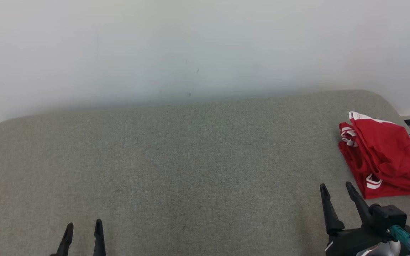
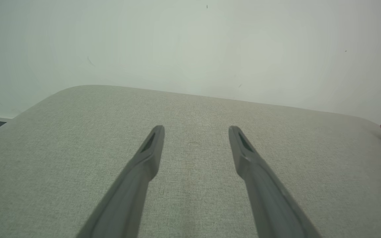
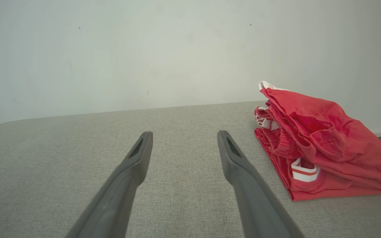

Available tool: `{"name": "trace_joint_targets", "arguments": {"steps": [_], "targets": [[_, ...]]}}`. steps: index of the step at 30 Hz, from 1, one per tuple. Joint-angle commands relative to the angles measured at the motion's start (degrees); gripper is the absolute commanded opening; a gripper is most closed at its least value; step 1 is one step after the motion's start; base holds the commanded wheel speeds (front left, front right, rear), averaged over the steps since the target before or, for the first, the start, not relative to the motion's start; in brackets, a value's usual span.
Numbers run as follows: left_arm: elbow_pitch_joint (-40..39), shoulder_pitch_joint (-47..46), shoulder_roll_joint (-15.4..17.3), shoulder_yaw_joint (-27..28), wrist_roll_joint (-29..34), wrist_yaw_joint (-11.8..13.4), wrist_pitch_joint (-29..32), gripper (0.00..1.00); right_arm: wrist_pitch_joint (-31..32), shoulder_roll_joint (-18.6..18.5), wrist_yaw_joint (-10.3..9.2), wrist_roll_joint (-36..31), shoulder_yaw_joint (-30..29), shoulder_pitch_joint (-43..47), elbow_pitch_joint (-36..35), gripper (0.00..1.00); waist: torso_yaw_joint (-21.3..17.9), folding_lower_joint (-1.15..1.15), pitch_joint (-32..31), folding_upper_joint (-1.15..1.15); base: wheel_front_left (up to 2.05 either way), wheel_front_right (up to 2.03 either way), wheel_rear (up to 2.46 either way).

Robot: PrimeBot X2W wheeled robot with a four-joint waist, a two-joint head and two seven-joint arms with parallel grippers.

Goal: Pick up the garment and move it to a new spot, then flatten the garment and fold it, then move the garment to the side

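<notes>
The red garment point(image 1: 386, 156) lies in a folded, somewhat rumpled stack at the right edge of the head view. It rests on the grey fabric surface point(image 1: 190, 160), with white-trimmed edges showing along its left side (part of it runs past the frame's right border). The right pincer point(image 1: 335, 185) sits at the lower right, its two dark fingers spread apart with nothing between them. Its tips are near the garment's lower left corner, not touching it. The left pincer point(image 1: 84, 223) shows at the lower left, fingers likewise apart and empty, well apart from the garment. A pale wall point(image 1: 190, 46) rises across the upper part of the frame.
</notes>
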Motion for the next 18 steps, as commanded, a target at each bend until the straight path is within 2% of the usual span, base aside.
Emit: {"name": "trace_joint_targets", "arguments": {"steps": [1, 6, 7, 14, 18], "targets": [[-0.3, 0.6, 0.0, 0.1, -0.6, -0.2, 0.0, 1.0, 0.0, -0.2, -0.15, -0.1, 0.1, -0.2, -0.1, 1.0, 0.0, 0.0, 0.1, 0.0, 0.0, 0.0, 0.0], [-0.5, 0.8, 0.0, 0.3, -0.6, -0.3, 0.0, 1.0, 0.0, -0.1, -0.15, -0.3, 0.0, -0.2, -0.3, 1.0, 0.0, 0.0, 0.2, 0.0, 0.0, 0.0, 0.0], [-0.1, 0.1, 0.0, 0.1, -0.2, -0.3, 0.0, 0.0, 0.0, 0.0, 0.0, -0.1, 0.0, -0.1, 0.0, 0.0, 0.0, 0.0, 0.2, 0.0, 0.0, 0.0, 0.0], [3.2, 1.0, -0.5, 0.0, -0.7, -0.5, 0.7, 0.0, 0.3, 0.9, 0.0, 0.5, 0.1, 2.7, 2.8, 0.0, 0.0, 0.0, 0.2, 0.0, 0.0, 0.0, 0.0], [3.5, 0.1, -0.4, 0.5, -5.2, -0.7, 2.1, 0.0, 1.6, 1.2, 0.0, 4.8, -0.7, 2.5, 2.3, 0.0, 0.1, 0.0, 0.3, 0.0, 0.0, 0.0, 0.0]]}}
